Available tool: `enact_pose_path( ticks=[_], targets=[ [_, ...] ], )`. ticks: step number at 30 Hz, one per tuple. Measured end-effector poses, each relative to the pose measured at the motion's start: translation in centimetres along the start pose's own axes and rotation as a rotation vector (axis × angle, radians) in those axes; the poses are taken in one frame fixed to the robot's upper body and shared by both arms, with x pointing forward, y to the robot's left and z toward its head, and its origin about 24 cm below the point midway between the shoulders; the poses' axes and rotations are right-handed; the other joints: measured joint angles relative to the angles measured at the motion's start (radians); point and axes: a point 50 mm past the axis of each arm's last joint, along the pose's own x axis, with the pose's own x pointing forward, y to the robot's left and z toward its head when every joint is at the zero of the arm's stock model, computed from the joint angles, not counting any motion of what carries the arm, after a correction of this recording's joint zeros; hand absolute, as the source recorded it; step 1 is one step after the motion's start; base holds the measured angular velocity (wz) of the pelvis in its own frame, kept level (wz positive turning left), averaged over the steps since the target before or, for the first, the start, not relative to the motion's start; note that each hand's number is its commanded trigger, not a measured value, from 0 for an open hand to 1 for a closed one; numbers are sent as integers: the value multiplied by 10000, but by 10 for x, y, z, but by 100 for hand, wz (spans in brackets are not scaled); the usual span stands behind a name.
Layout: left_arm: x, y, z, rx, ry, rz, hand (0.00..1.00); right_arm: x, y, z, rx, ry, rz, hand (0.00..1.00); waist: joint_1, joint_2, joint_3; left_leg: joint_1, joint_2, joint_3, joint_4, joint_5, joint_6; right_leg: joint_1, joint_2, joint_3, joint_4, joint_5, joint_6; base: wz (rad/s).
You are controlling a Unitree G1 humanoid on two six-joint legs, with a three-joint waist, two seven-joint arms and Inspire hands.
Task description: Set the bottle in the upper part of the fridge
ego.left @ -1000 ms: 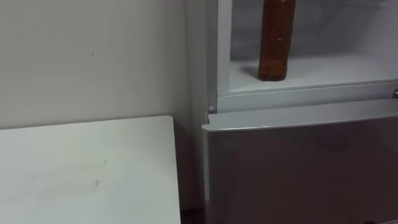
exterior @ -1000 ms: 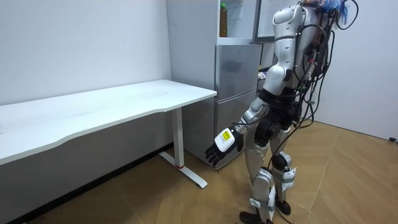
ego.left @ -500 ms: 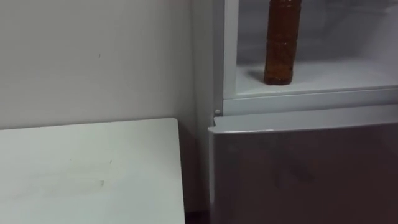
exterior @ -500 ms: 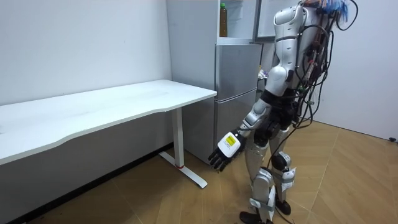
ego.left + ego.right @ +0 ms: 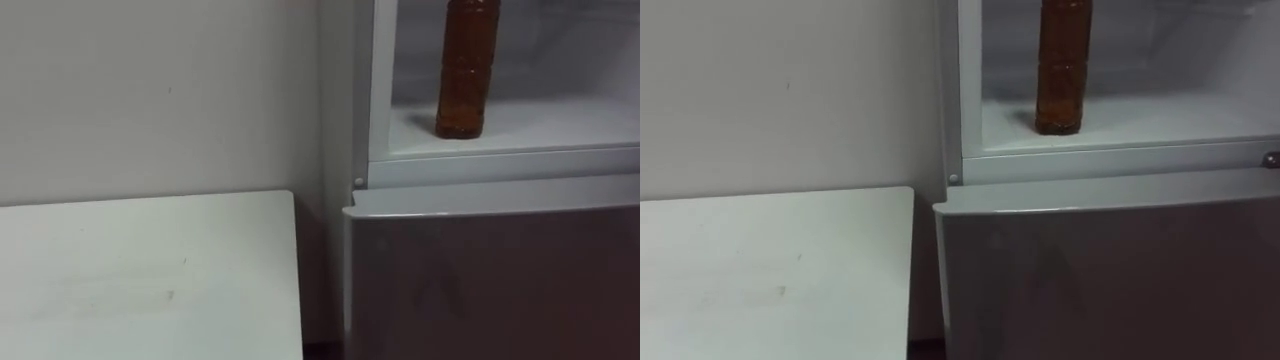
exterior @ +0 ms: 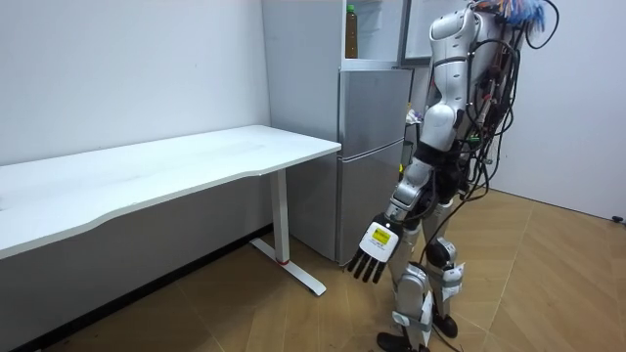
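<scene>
1. Left eye view: the bottle (image 5: pixel 466 70) stands upright on the shelf (image 5: pixel 545 125) of the upper fridge (image 5: pixel 382 80), which is open.
2. Room view: the robot stands before the fridge; its left hand (image 6: pixel 376 252) hangs low, fingers straight and apart, holding nothing.
3. Placing appears done; closing the compartment may remain.

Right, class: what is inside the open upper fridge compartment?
A brown bottle stands upright on the white floor of the upper fridge, near its left wall. What lies higher up cannot be seen.
</scene>
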Motion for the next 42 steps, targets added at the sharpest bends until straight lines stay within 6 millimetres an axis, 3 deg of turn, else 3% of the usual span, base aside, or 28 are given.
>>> enact_pose_path(
  ticks=[5,16,24,27,32,37,42],
  targets=[
    [0,-3,-1,-269,274,-701,0,-1,6,-10,-269,723,990,0,-3,51,-25,1,-1,23,4,-7,2,6,3,19,20,0,0,0],
    [1,-4,-2,-521,489,-892,0,2,14,-3,-259,804,1491,0,-12,60,-20,-5,24,-5,151,-67,8,25,4,68,18,-28,7,0],
    [1,0,-3,-476,569,-801,0,4,11,10,1196,579,1318,0,-145,-17,-21,38,-11,6,124,-80,12,103,2,105,48,-34,19,0],
    [0,6,-9,-879,741,-547,0,6,-1,41,2957,-344,652,0,-339,-115,19,187,-13,23,79,-92,4,177,2,127,12,-40,32,-2],
    [0,13,-7,-1155,669,-318,0,-6,-41,111,4931,-3138,-1076,0,-628,-363,2,193,-40,63,100,-142,-9,158,10,213,10,-84,56,-3],
    [1,20,-2,-1202,548,-153,0,-20,-77,149,5821,-4579,-2764,0,-667,-614,-11,171,-85,164,5,-146,-9,112,8,234,30,-84,60,-3],
    [2,18,0,-1221,499,-180,0,-46,-98,182,6776,-6199,-4054,0,-702,-584,-19,116,-79,289,-70,-150,-2,-181,-6,386,220,-95,77,-10]
  ],
)
